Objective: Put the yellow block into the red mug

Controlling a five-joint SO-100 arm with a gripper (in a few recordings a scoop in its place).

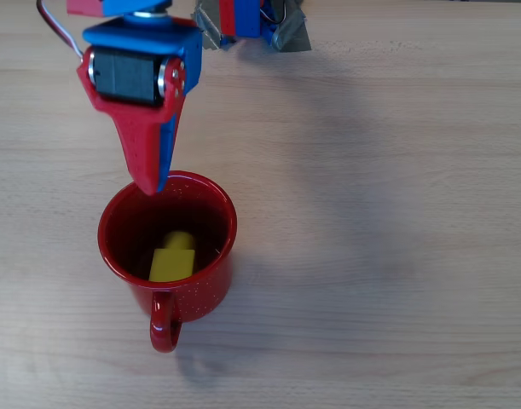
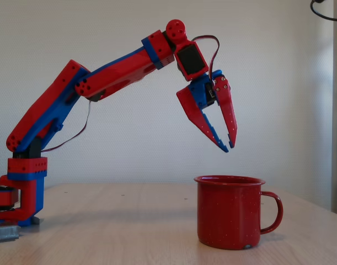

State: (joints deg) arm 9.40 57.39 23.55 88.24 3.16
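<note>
The red mug [image 1: 205, 285] stands upright on the table with its handle toward the bottom of the overhead view, and toward the right in the fixed view [image 2: 229, 212]. The yellow block [image 1: 173, 260] lies on the mug's floor, stud pointing up the picture. My gripper [image 2: 229, 147] hangs above the mug, clear of its rim, pointing down. Its fingertips are almost together and hold nothing. In the overhead view the gripper's tip [image 1: 155, 185] sits over the mug's far-left rim.
The arm's base [image 2: 22, 193] stands at the left of the fixed view, with grey tape [image 1: 286, 30] near it at the top of the overhead view. Bare wooden table [image 1: 396, 213] surrounds the mug.
</note>
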